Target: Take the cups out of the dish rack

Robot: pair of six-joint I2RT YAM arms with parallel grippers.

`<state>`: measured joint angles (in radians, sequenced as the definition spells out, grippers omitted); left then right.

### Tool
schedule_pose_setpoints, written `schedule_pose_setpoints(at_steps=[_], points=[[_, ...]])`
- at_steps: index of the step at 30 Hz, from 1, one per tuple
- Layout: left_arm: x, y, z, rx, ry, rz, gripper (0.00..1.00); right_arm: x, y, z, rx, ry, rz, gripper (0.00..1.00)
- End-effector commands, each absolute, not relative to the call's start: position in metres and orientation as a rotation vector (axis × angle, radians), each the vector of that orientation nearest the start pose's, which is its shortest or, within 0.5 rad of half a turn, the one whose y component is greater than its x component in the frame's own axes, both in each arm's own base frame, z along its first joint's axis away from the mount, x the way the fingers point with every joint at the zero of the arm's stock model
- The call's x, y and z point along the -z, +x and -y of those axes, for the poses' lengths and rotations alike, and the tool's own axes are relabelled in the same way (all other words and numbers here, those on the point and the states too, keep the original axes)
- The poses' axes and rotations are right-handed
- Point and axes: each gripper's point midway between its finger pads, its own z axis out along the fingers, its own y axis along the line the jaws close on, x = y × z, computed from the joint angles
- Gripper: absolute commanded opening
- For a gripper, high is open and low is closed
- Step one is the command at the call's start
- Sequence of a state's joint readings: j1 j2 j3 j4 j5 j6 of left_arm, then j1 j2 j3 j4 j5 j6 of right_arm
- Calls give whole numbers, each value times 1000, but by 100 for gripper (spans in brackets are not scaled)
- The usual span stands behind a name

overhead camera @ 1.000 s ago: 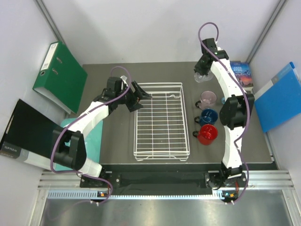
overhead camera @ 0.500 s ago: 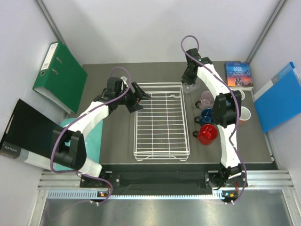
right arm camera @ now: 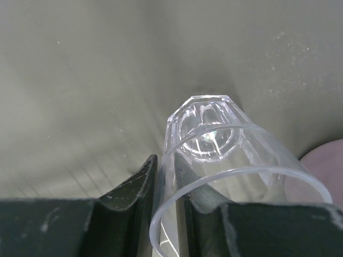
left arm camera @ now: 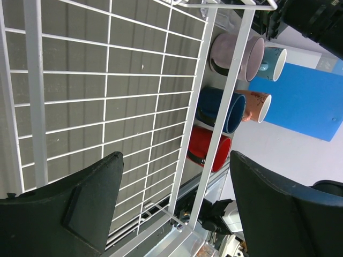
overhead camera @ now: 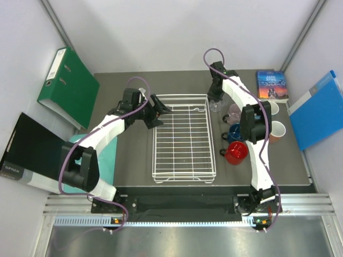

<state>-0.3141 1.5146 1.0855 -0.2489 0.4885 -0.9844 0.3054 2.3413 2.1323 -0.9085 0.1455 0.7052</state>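
The white wire dish rack (overhead camera: 185,138) lies mid-table with no cup in it. My right gripper (overhead camera: 215,98) is shut on the rim wall of the clear glass tumbler (overhead camera: 215,105), by the rack's back right corner. In the right wrist view one finger (right arm camera: 131,184) is outside the tumbler (right arm camera: 225,152) and the other inside; its base is low over the table. The mauve-pink (overhead camera: 235,111), dark blue (overhead camera: 236,133), red (overhead camera: 236,152), light blue (overhead camera: 272,108) and salmon-orange (overhead camera: 276,130) mugs stand right of the rack. My left gripper (overhead camera: 159,111) is open and empty over the rack's back left corner (left arm camera: 177,214).
A green binder (overhead camera: 68,85) and a black folder (overhead camera: 29,152) lie left of the table. A book (overhead camera: 272,84) and a blue folder (overhead camera: 319,110) lie at the right. A teal sheet (overhead camera: 109,155) lies under the left arm.
My right arm has swung left with the tumbler, from the back right to the rack's back right corner, uncovering the light blue and salmon-orange mugs. The left arm has not moved.
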Motion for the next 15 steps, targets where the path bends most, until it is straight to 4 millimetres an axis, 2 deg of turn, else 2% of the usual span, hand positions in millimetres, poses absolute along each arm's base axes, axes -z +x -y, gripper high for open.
schedule_pose_setpoints(at_steps=[1, 6, 9, 15], points=[[-174, 349, 233, 1190, -520, -2413, 84, -69, 507, -172, -141, 525, -2633, 21], [-173, 350, 233, 1189, -518, -2413, 84, -79, 511, -174, -173, 513, -2606, 29], [-175, 349, 237, 1214, -488, -2413, 85, -96, 514, -175, -188, 495, -2572, 39], [-177, 349, 241, 1246, -460, -2413, 86, -145, 520, -179, -271, 472, -2463, 50]])
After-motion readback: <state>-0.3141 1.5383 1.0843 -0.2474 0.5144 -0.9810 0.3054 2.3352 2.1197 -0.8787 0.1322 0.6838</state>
